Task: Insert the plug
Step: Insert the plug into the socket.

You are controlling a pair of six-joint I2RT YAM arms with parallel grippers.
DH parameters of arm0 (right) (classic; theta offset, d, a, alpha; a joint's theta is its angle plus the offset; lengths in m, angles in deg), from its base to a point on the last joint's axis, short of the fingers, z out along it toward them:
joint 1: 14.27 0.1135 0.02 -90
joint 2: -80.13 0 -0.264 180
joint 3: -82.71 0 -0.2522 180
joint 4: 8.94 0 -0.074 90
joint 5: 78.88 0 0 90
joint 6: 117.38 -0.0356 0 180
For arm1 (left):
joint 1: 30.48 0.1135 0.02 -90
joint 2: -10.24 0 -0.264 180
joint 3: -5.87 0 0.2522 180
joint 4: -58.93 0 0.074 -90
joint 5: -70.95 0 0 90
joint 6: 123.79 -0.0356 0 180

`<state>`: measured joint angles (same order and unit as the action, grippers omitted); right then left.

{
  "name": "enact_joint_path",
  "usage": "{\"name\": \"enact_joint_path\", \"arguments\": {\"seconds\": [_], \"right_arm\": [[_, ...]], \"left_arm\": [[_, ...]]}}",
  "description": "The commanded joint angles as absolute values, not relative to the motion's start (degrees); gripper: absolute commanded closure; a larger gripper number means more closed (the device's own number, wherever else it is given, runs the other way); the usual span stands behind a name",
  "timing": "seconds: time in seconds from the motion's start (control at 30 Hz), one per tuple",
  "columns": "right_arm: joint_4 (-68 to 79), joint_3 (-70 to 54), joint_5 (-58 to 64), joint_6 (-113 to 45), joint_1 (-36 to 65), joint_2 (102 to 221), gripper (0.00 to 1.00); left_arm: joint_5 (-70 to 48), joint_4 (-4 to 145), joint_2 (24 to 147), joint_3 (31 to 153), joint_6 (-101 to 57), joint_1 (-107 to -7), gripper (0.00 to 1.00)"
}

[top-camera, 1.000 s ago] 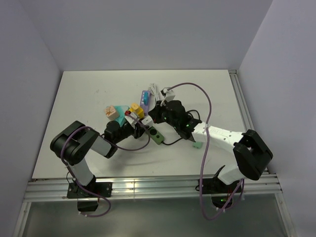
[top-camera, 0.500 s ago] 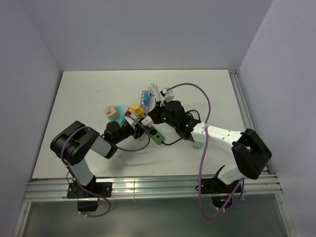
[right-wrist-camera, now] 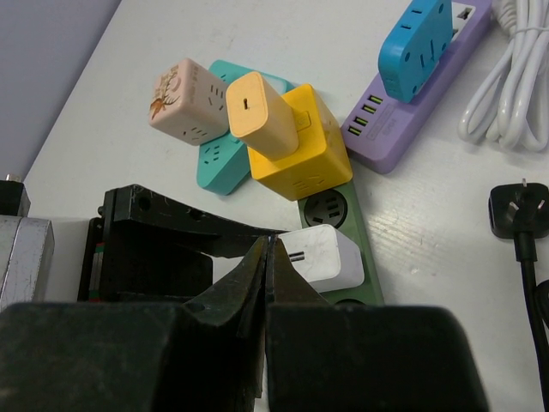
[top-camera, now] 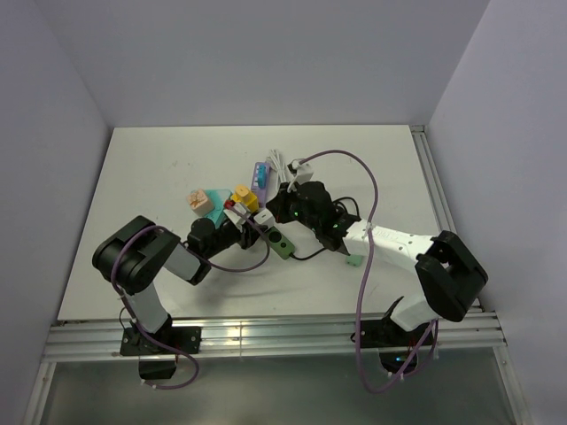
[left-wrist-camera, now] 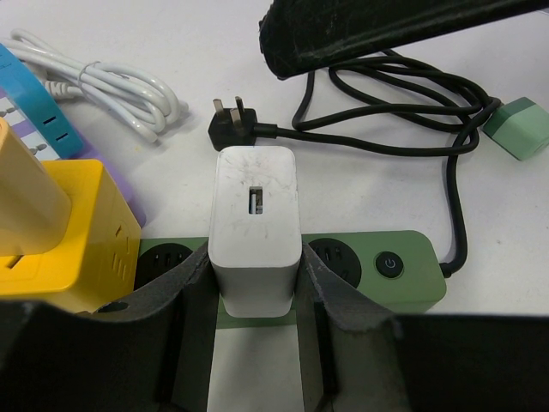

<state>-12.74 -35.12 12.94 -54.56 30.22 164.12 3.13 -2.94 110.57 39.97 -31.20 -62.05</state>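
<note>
The white plug (left-wrist-camera: 254,227) stands upright on the green power strip (left-wrist-camera: 403,279), over a socket in its middle. My left gripper (left-wrist-camera: 255,257) is shut on the white plug, one dark finger pressed against each side. In the right wrist view the white plug (right-wrist-camera: 324,256) shows its slot on top. My right gripper (right-wrist-camera: 268,240) is shut on nothing, with its tips well above and clear of the plug. From above, the plug (top-camera: 264,220) sits between the left gripper (top-camera: 251,225) and the right gripper (top-camera: 279,210), on the strip (top-camera: 282,242).
A yellow cube adapter (right-wrist-camera: 313,146) carrying an orange charger (right-wrist-camera: 262,116) sits at the strip's far end. Beside it are a teal adapter (right-wrist-camera: 221,167) and a beige cube (right-wrist-camera: 184,99). A purple strip (right-wrist-camera: 403,116), a white cable (right-wrist-camera: 506,77) and the strip's black cord plug (left-wrist-camera: 232,130) lie beyond.
</note>
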Motion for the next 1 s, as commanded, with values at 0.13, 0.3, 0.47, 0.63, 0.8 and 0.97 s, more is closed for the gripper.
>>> {"name": "enact_joint_path", "arguments": {"seconds": [0.13,0.3,0.47,0.63,0.8,0.97], "right_arm": [[-14.7,-35.3,12.5,-54.0,30.5,163.4,1.0],[-14.5,-35.1,12.4,-54.1,30.5,163.3,1.0],[-14.5,-35.3,12.4,-54.2,30.5,163.1,1.0],[-14.7,-35.4,12.2,-54.2,30.5,163.0,1.0],[-14.7,-35.5,12.3,-54.0,30.5,162.8,1.0],[-14.6,-35.7,12.3,-54.1,30.6,162.6,1.0]], "left_arm": [[1.9,-14.1,107.5,39.8,-31.5,-61.9,1.0],[2.0,-12.1,105.3,40.1,-31.4,-62.0,1.0],[2.0,-10.2,105.3,40.8,-31.9,-61.9,1.0],[2.5,-12.3,108.0,40.8,-31.2,-61.9,1.0],[2.6,-13.4,109.7,40.9,-31.1,-61.9,1.0],[3.1,-14.0,110.5,40.7,-30.9,-61.9,1.0]]}}
